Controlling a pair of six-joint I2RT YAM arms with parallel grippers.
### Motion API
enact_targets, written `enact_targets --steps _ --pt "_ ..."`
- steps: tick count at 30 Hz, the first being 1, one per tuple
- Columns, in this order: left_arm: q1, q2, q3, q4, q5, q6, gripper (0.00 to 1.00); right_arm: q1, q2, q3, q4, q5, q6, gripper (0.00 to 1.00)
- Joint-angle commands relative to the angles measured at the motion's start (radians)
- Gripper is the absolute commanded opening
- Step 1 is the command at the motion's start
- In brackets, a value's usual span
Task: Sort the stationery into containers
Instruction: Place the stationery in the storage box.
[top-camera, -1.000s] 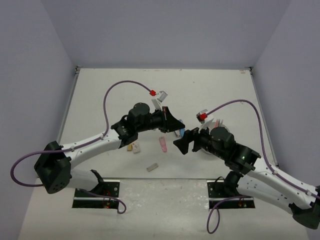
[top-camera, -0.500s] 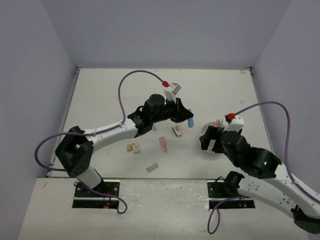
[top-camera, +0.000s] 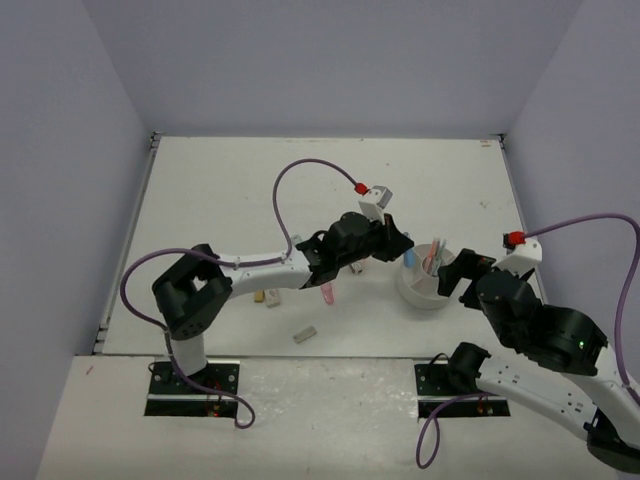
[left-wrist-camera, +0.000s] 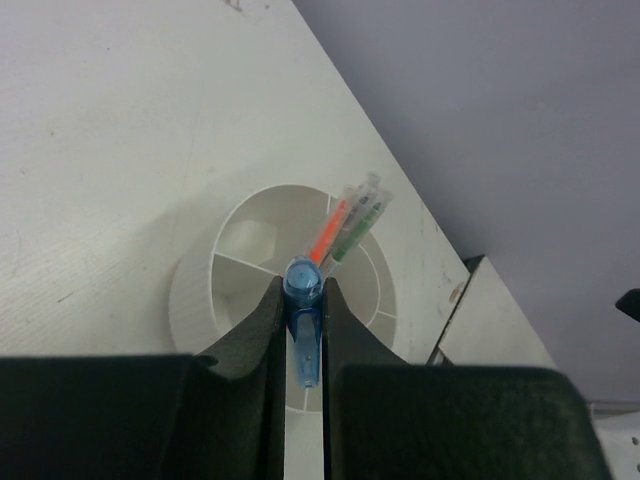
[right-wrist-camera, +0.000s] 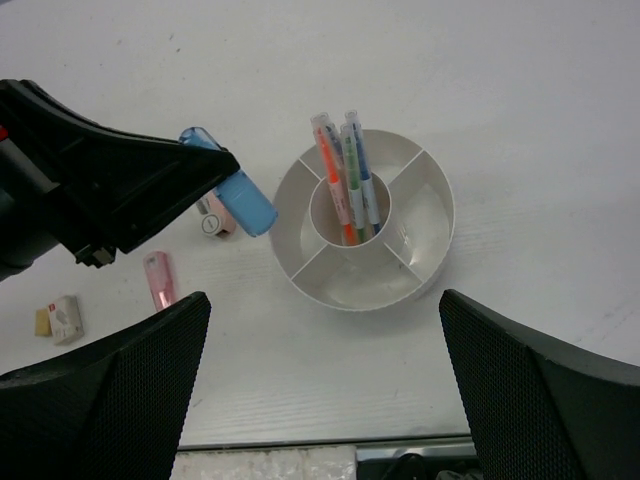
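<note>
The round white organizer (top-camera: 412, 292) with inner dividers stands right of centre; its rim also shows in the left wrist view (left-wrist-camera: 190, 290) and the right wrist view (right-wrist-camera: 440, 230). Several thin pens (right-wrist-camera: 350, 190) lean in its centre tube. My left gripper (left-wrist-camera: 303, 310) is shut on a blue finger-sized piece (left-wrist-camera: 303, 283), held tilted just over the organizer's left rim (top-camera: 409, 258). My right gripper (right-wrist-camera: 320, 400) is open and holds nothing; it hangs at the organizer's right side.
Left of the organizer lie a pink piece (right-wrist-camera: 158, 280) and a pink piece with a white cap (right-wrist-camera: 212, 218). Small tan and white blocks (top-camera: 266, 296) and a grey block (top-camera: 305, 334) lie further left, toward the table's front.
My left arm has reached right, carrying the blue piece from the table's middle to the organizer's rim. My right arm has pulled back to the right and its jaws have stayed wide open.
</note>
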Motion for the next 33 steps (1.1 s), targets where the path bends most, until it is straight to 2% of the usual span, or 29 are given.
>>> enact_targets --steps 1,8,10,13,15,16,21,23,25,28,30,33 --pt "-0.005 0.052 0.051 0.111 -0.076 -0.024 0.00 0.001 0.014 0.002 -0.002 0.007 0.028 0.99" --pt "-0.004 0.106 0.079 0.095 -0.086 -0.014 0.01 0.003 0.007 -0.007 0.025 -0.030 -0.004 0.99" --pt "-0.005 0.116 0.085 0.089 -0.076 -0.013 0.15 0.001 0.010 -0.015 0.052 -0.046 -0.021 0.99" --pt "-0.005 0.120 0.093 0.073 -0.060 -0.011 0.48 0.001 0.027 -0.022 0.070 -0.063 -0.040 0.99" --pt "-0.005 0.115 0.094 0.064 -0.046 -0.014 0.66 0.001 0.030 -0.025 0.078 -0.069 -0.050 0.99" --pt "-0.005 0.108 0.089 0.061 -0.041 -0.014 0.71 0.002 0.029 -0.027 0.082 -0.070 -0.054 0.99" --pt "-0.005 0.021 0.064 -0.003 -0.084 -0.016 0.80 0.003 0.026 -0.036 0.116 -0.101 -0.096 0.99" --pt "0.003 -0.058 0.072 -0.111 -0.171 -0.021 0.86 0.001 0.036 -0.044 0.188 -0.167 -0.148 0.99" --pt "0.026 -0.118 0.084 -0.301 -0.269 -0.040 0.91 0.003 0.069 -0.050 0.234 -0.261 -0.189 0.97" --pt "0.151 -0.223 0.039 -0.495 -0.360 -0.103 1.00 0.001 0.179 -0.051 0.325 -0.375 -0.216 0.94" --pt "0.249 -0.344 -0.027 -0.561 -0.365 -0.115 1.00 0.002 0.305 -0.057 0.385 -0.471 -0.232 0.90" --pt "0.311 -0.484 -0.106 -0.652 -0.405 -0.100 1.00 0.007 0.466 -0.061 0.501 -0.503 -0.223 0.89"
